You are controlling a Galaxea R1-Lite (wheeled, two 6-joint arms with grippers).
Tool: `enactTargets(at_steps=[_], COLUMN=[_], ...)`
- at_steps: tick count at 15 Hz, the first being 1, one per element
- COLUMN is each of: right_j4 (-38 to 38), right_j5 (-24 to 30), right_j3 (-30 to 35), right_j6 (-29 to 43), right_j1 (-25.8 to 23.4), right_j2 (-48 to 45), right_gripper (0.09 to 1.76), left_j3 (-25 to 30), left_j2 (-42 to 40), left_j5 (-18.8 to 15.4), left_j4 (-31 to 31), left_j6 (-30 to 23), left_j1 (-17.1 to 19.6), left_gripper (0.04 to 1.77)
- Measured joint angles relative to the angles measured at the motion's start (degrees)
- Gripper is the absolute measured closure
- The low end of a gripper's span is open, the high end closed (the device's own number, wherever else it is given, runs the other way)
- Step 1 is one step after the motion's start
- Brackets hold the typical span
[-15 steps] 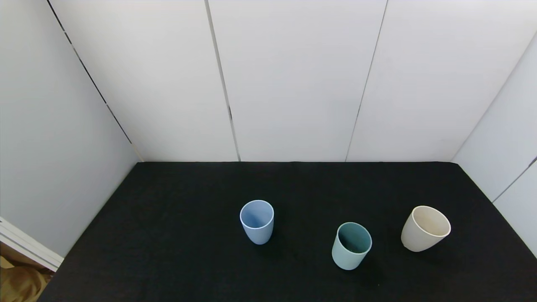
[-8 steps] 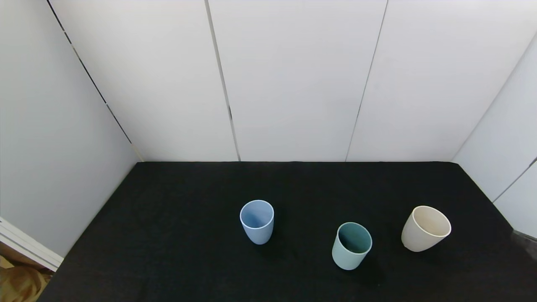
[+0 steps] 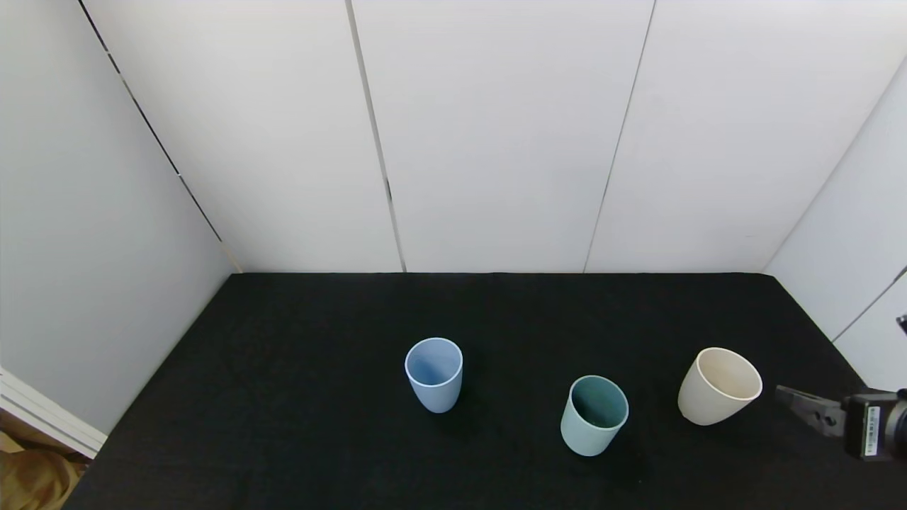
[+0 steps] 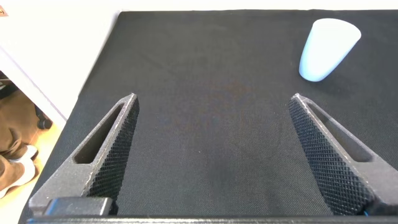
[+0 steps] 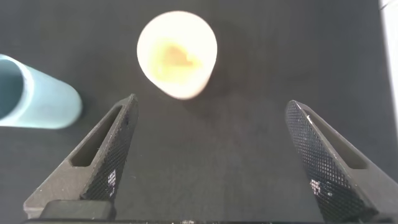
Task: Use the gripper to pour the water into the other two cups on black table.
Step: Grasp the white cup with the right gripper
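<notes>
Head view showed three cups standing upright on the black surface [image 3: 297,397], well apart from each other. The right hand [image 3: 793,404] was seen at the right edge of this view, low over the surface, with its fingers directed at the cream cup [image 3: 718,386]. This cup was the nearest one to the right hand, just ahead of its tips and not touched by them. The teal-green cup [image 3: 594,415] was found farther from the hand, beyond the cream cup, and the light blue cup [image 3: 434,374] was the farthest one.

From the right wrist camera, the right hand [image 5: 208,155] was seen wide open, with nothing between its two fingers. The cream cup [image 5: 177,55] was placed ahead of the gap, and the teal-green cup [image 5: 38,92] was off to one side of it. Water could not be distinguished inside any cup.

From the left wrist camera, the left hand [image 4: 214,155] was also seen spread open and empty above the surface [image 4: 211,74]. The light blue cup [image 4: 328,48] was well ahead of it and off to one side.
</notes>
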Motion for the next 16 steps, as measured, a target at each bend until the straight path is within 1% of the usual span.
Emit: enactTargets(at_steps=[5,8,12,16], right_j4=[-11.9,-18.6,-23.5,-32.6], right_j5=[0.2,0.3,0.3,0.5], right_j3=[6.6,9.5,10.4,10.6], right_j6=[0.0,-0.1,0.0,0.0], right_j1=[0.8,2.1,3.1,3.2], right_j2=[8.5,13.2,18.6,25.0], right_gripper=[0.14,0.14,0.14,0.14], left_j3=[0.0,0.0,0.0,0.0], left_j2=[0.0,0.0,0.0,0.0], left_j5=[0.0,0.0,0.0,0.0], left_j4=[0.0,0.0,0.0,0.0], left_j6=[0.0,0.0,0.0,0.0], left_j1=[0.0,0.0,0.0,0.0], left_gripper=[0.09,0.09,0.09,0.09])
